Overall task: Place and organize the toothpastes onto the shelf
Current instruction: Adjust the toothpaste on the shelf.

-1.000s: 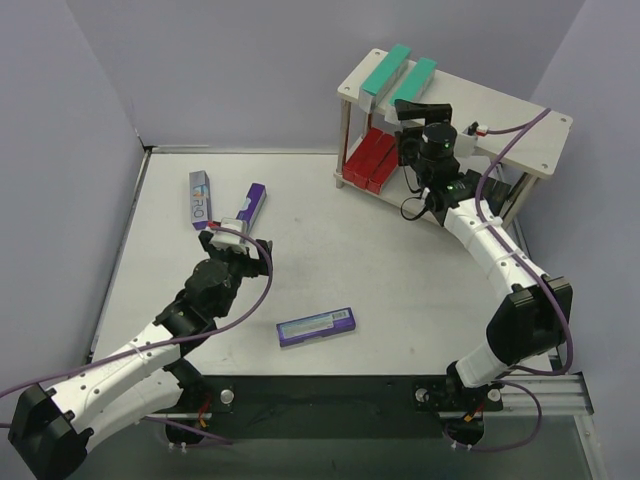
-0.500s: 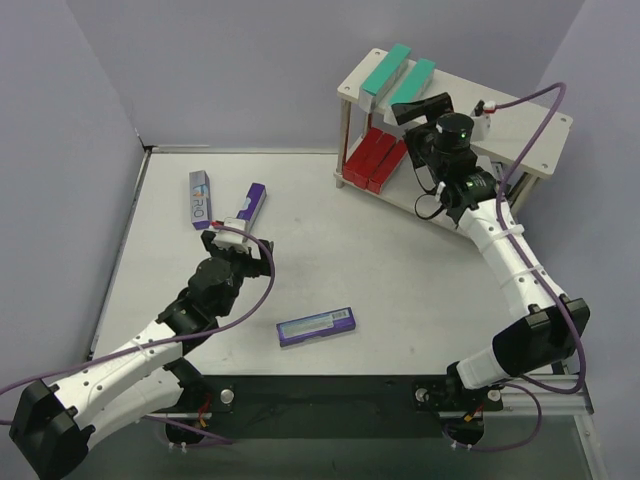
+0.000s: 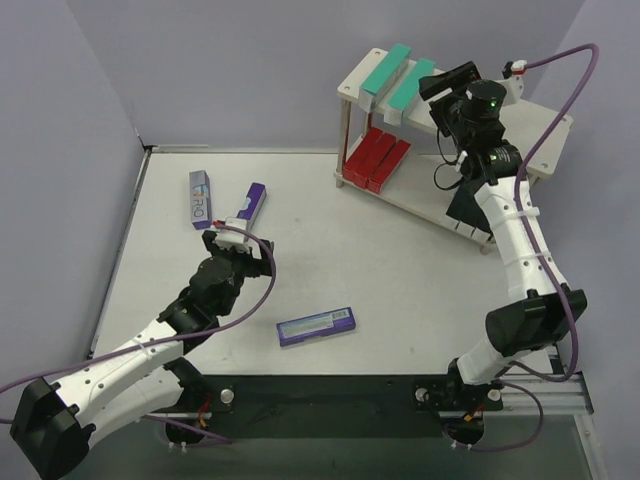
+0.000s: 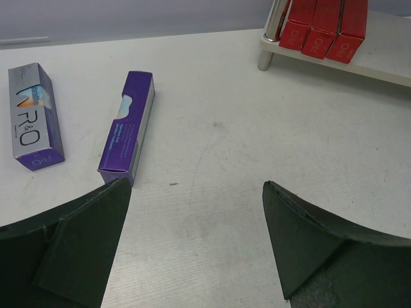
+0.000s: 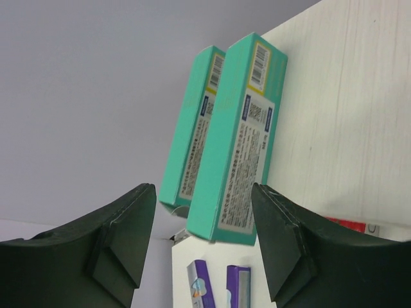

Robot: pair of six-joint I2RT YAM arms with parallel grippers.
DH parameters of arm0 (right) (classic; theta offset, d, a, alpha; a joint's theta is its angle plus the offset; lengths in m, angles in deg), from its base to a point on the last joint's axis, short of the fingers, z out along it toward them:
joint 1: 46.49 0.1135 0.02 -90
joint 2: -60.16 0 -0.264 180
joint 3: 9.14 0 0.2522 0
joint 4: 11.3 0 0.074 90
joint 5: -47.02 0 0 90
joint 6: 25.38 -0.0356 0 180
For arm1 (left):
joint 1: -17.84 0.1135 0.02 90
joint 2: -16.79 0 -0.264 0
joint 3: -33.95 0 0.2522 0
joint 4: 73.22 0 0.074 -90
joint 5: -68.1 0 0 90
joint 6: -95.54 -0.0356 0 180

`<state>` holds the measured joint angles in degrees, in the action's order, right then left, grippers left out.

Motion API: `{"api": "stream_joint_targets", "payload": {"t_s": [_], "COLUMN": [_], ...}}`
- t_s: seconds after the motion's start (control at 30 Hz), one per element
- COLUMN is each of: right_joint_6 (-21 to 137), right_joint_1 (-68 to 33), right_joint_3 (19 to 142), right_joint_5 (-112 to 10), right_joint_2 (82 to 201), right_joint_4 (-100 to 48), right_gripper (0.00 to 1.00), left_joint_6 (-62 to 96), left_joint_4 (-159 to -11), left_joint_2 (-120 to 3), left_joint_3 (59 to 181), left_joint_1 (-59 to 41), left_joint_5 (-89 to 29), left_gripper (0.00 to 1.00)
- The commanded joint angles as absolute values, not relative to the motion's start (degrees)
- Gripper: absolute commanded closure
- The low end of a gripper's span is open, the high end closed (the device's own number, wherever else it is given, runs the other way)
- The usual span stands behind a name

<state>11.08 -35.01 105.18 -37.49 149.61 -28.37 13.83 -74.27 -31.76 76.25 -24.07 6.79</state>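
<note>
- Purple, slim cardboard toothpaste carton with a silver printed face (image 3: 200, 198) lies far left on the grey table (image 3: 400, 270). A plain purple carton (image 3: 250, 206) lies near it, not touching.
- Black left gripper (image 4: 194, 192) hovers at the plain carton's near end, jaws spread wide and empty. Closing off-centre could, I judge, skid that carton aside.
- Another purple carton (image 3: 316, 326) lies near the arm bases; only the overhead view shows it.
- Red cartons (image 4: 324, 22) sit side by side on the lower board of the beige two-tier shelf (image 3: 352, 88).
- Two teal cartons (image 5: 241, 141) lie together on the top board.
- Right gripper (image 5: 204, 192) hangs by them, jaws apart and holding nothing. A low sweep could knock them off. Only its wrist view shows their barcodes.
</note>
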Motion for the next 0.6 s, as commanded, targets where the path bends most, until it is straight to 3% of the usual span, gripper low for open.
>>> {"api": "stream_joint_targets", "payload": {"t_s": [0.0, 0.4, 0.57], "right_joint_6": [12.8, 11.4, 10.7], "right_joint_1": [-36.0, -36.6, -37.0], "right_joint_3": [109.1, 114.1, 114.5], "right_joint_5": [-40.1, -42.3, -41.6], "right_joint_2": [154.9, 161.3, 162.7], "right_joint_4": [-28.0, -27.8, -27.7], "right_gripper": [0.40, 0.42, 0.52], "left_joint_6": [13.2, 13.1, 13.1], "left_joint_4": [-72.2, -72.3, -72.2], "left_joint_2": [-31.6, -31.9, -32.2], "left_joint_3": [78.4, 78.5, 78.5], "left_joint_1": [-24.0, -23.3, -23.0], "left_joint_5": [6.8, 6.7, 6.7], "left_gripper": [0.05, 0.05, 0.05]}}
